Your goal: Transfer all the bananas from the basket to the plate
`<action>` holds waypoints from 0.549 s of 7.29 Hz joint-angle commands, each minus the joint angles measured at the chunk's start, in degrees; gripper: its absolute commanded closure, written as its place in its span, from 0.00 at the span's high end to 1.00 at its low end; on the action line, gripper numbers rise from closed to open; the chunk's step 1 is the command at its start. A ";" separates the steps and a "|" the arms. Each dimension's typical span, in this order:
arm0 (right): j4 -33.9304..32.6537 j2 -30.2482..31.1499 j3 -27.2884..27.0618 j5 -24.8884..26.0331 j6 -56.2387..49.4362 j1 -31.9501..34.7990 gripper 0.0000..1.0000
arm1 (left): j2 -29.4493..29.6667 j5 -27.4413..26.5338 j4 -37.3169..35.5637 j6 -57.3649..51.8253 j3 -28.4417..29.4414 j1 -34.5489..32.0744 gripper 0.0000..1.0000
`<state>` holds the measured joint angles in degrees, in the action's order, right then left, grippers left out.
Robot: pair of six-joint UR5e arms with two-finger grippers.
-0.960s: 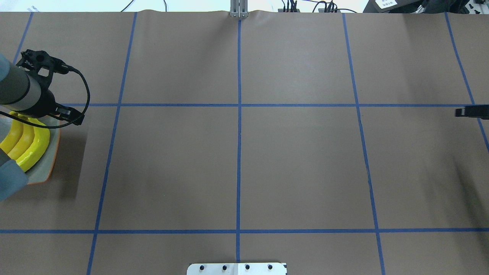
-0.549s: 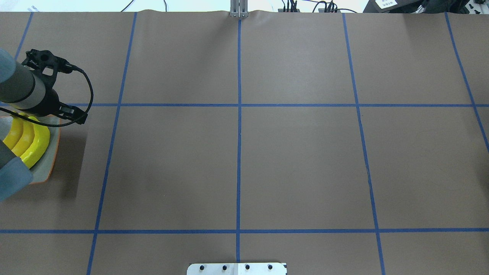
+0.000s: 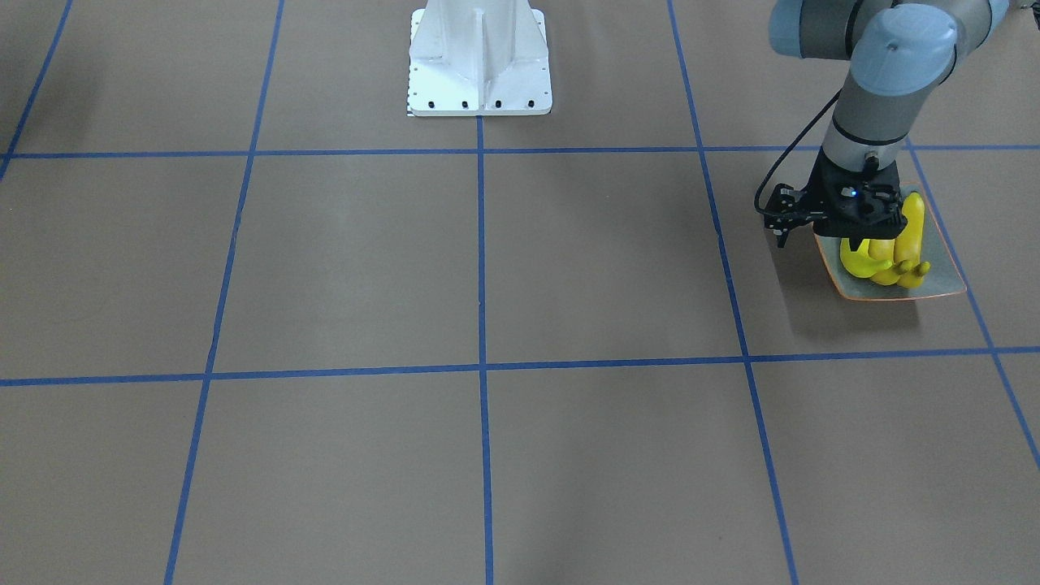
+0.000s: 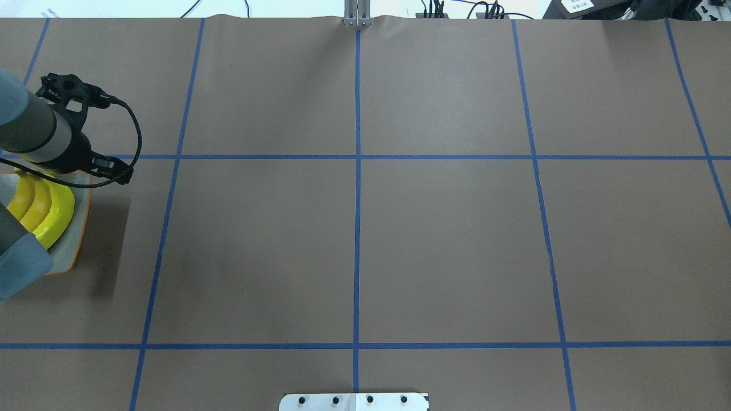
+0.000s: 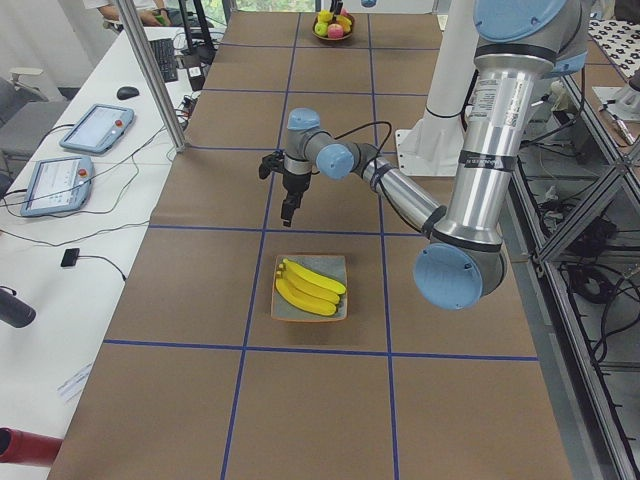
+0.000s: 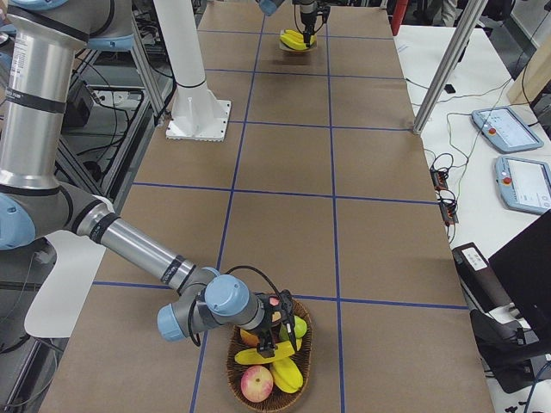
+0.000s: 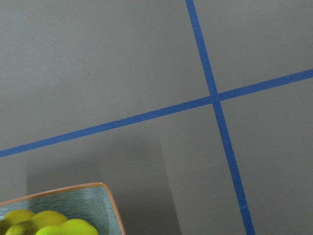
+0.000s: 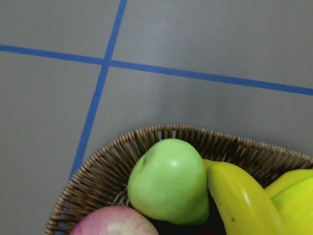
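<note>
**Three bananas on the plate, one gripper at each end of the table**

Exterior left: My left gripper [image 5: 289, 212] hangs fingers-down just beyond the plate [image 5: 336, 264] and touches nothing. Its fingers read as one dark bar, so I cannot tell how far the jaws are parted. The plate sits at the left end of the table [image 5: 190, 290], about midway along that edge. Three bananas [image 5: 308, 290] lie on it side by side.

Exterior right: My right gripper [image 6: 277, 342] is down among the fruit in the wicker basket [image 6: 306, 331], at the table's right end. It is directly over a banana [image 6: 261, 354] that lies crosswise. The jaws stand wide open and do not grip it.

Front-facing: My left wrist covers the plate's edge on my side. The bananas' stem ends poke out below it. The fingers show dark above the yellow.

Overhead: My left forearm crosses the plate at the table's left edge, with the curved bananas showing beside it. My right arm is out of this view.

Left wrist: One orange-rimmed plate corner with banana ends shows at lower left. Beyond it is bare table with crossing blue tape [image 7: 213, 98]. No fingers show.

Right wrist: The basket rim, a green pear-shaped fruit [image 8: 168, 181], a pink apple [image 8: 115, 223] and the banana beside them. No fingers show.
</note>
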<state>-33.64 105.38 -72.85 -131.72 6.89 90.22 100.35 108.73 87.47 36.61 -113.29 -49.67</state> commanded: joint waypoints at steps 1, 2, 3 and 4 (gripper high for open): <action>-0.20 -0.09 0.96 -0.12 -1.08 2.49 1.00 | 0.02 -0.10 -0.02 0.12 0.00 0.02 1.00; -0.20 -0.17 1.13 0.14 -1.17 2.59 1.00 | 0.02 -0.10 -0.02 0.21 0.00 0.10 1.00; -0.11 -0.61 2.35 0.32 -1.69 2.59 1.00 | 0.02 -0.10 -0.02 0.12 0.17 0.19 1.00; -0.11 -1.14 3.41 0.41 -1.70 2.50 0.99 | 0.02 -0.10 -0.02 0.12 0.43 0.19 1.00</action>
<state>-33.78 104.81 -70.70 -131.47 5.40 92.70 100.37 108.64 87.45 36.76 -113.11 -49.53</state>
